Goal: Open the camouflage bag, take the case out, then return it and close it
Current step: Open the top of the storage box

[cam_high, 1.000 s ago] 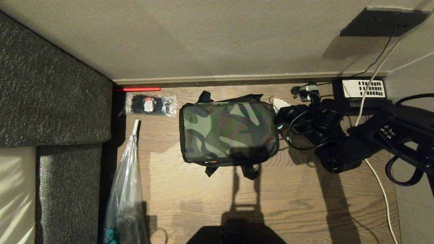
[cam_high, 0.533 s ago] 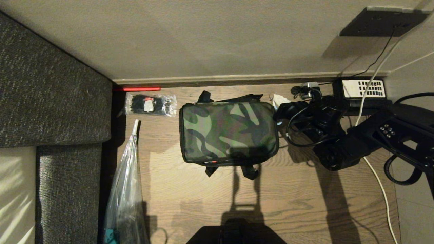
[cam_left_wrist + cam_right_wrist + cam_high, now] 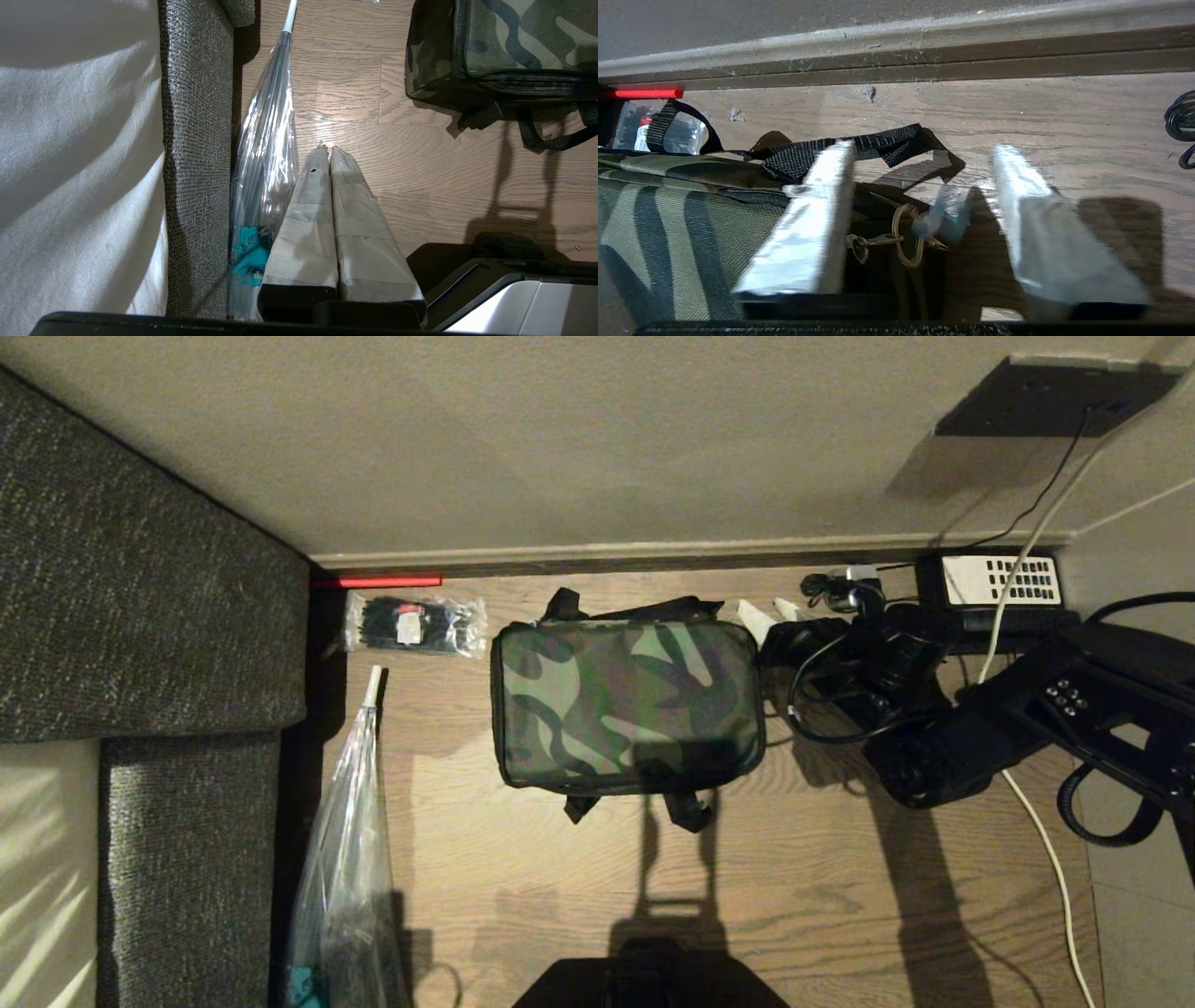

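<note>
Wood-grain floor [image 3: 822, 896], bounded by a baseboard and pale wall at the far side, grey sofa [image 3: 140, 616] to my left.

Right gripper [image 3: 771, 613]: low to the floor at the far right corner of the camouflage bag [image 3: 627, 702], arm reaching in from my right. Fingers spread apart, gripping nothing; between them in the wrist view hangs the bag's zipper pull with a brass ring [image 3: 909, 242].

Left gripper [image 3: 330, 156]: parked near my base, fingers pressed together, empty, beside a plastic-wrapped umbrella [image 3: 268, 140].

Camouflage bag: flat on the floor, lid down, black straps trailing at the near and far edges. Contents not visible.

Clear packet of cable ties [image 3: 414, 623]: on the floor left of the bag, apart from it.

Telephone [image 3: 1001, 581]: against the wall, beyond my right arm.
</note>
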You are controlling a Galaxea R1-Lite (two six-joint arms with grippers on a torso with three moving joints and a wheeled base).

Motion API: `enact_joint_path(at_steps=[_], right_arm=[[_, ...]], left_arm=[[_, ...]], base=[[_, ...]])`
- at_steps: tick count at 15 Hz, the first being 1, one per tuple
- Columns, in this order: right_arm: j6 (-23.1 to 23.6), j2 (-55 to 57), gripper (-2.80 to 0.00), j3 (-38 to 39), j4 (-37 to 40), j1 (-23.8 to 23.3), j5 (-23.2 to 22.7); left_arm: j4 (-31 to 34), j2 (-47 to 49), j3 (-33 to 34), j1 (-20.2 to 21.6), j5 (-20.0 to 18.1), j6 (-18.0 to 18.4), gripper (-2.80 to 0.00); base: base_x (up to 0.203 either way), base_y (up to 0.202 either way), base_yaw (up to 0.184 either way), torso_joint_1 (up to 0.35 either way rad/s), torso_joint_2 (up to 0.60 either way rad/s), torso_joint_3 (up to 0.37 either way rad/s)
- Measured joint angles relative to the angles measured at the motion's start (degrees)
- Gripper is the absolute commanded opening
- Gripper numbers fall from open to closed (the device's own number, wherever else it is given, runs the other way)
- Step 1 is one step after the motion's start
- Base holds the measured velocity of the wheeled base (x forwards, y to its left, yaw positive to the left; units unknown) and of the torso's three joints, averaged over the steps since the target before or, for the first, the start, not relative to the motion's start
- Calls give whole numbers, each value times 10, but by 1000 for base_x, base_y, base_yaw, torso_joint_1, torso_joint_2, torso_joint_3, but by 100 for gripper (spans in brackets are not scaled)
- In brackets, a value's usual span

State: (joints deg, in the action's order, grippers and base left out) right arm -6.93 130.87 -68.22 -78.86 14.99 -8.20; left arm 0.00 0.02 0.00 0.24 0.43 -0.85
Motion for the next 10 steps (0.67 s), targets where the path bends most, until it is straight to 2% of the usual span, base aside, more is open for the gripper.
enact_joint_path(at_steps=[4,5,8,10], right_arm=[[-6,-22,0,68,-30,-3,-2],[-19,-31,0,85,-19,-4,-3],[-97,-96,0,190,46,1,-2],[-149,-134,0,228,104,15,-1]], left_arm=[[0,0,0,0,0,0,-280],[0,0,0,0,0,0,-280],[0,0,0,0,0,0,-280],[0,0,0,0,0,0,-280]], base=[[0,0,0,0,0,0],[0,0,0,0,0,0],[0,0,0,0,0,0],[0,0,0,0,0,0]])
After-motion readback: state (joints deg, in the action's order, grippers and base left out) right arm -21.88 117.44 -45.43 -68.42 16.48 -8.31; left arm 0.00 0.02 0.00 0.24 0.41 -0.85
